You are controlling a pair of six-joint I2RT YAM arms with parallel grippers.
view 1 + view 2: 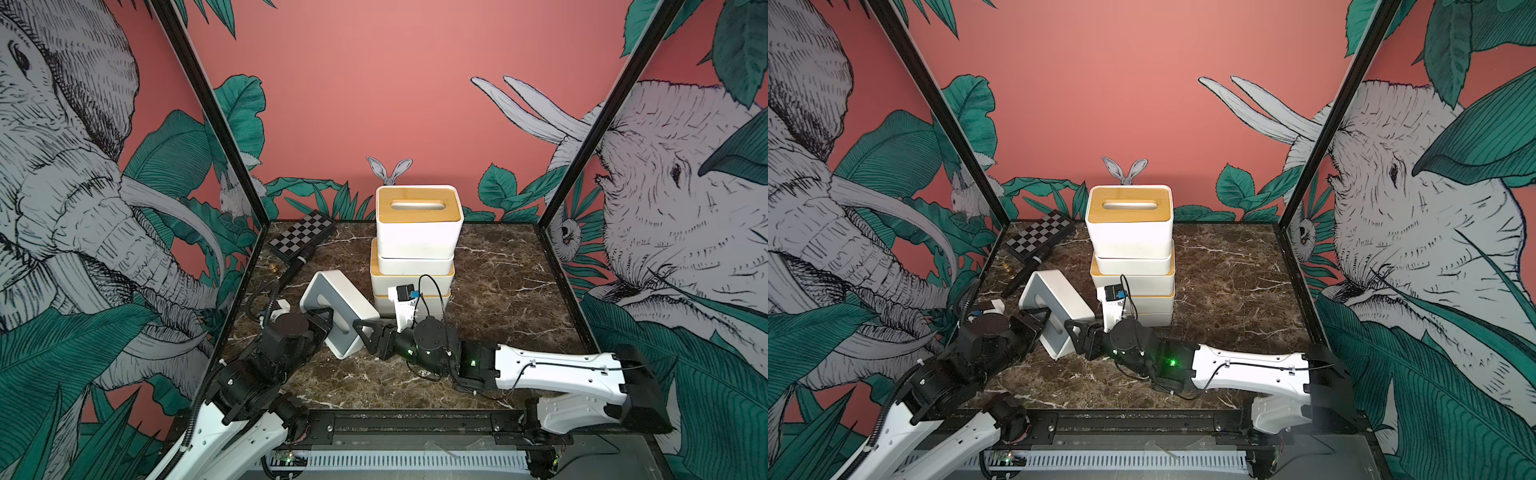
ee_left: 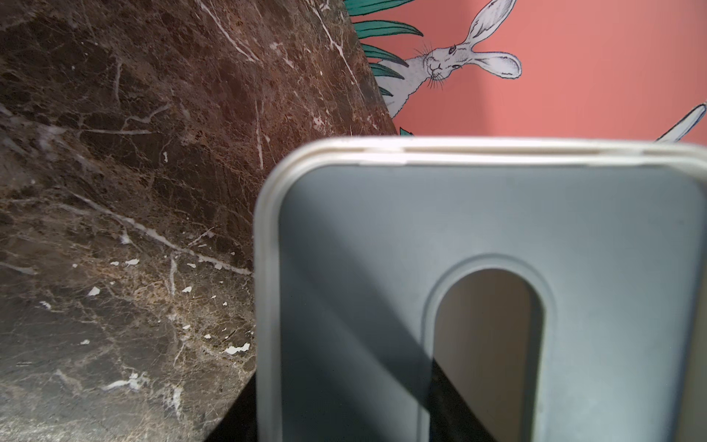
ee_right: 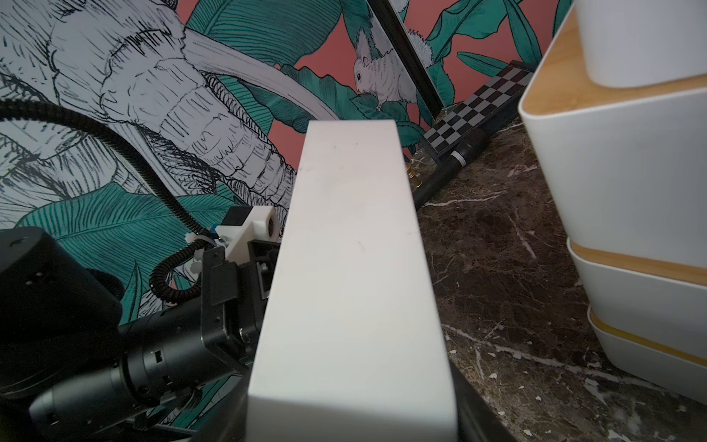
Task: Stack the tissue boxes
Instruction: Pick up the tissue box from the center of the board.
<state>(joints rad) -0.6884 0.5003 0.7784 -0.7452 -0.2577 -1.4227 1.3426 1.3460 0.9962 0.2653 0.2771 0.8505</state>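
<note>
Grey-lidded box (image 1: 332, 299) tipped on edge just left of the stack (image 1: 415, 249), long axis diagonal, left gripper (image 1: 326, 322) clamped through its slot, right gripper (image 1: 360, 330) straddling the near end, bite unclear.

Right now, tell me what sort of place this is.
Probably a staged robot test booth: jungle-print wall panels on a black frame, a brown marble-patterned tabletop, and two white-and-black robot arms mounted on its front rail.

Six tissue boxes (image 1: 417, 237): five stacked at centre (bamboo and yellow lids), one grey-lidded box (image 1: 353, 301); one checkerboard case (image 1: 301, 235); two robot arms (image 1: 552, 370).
</note>
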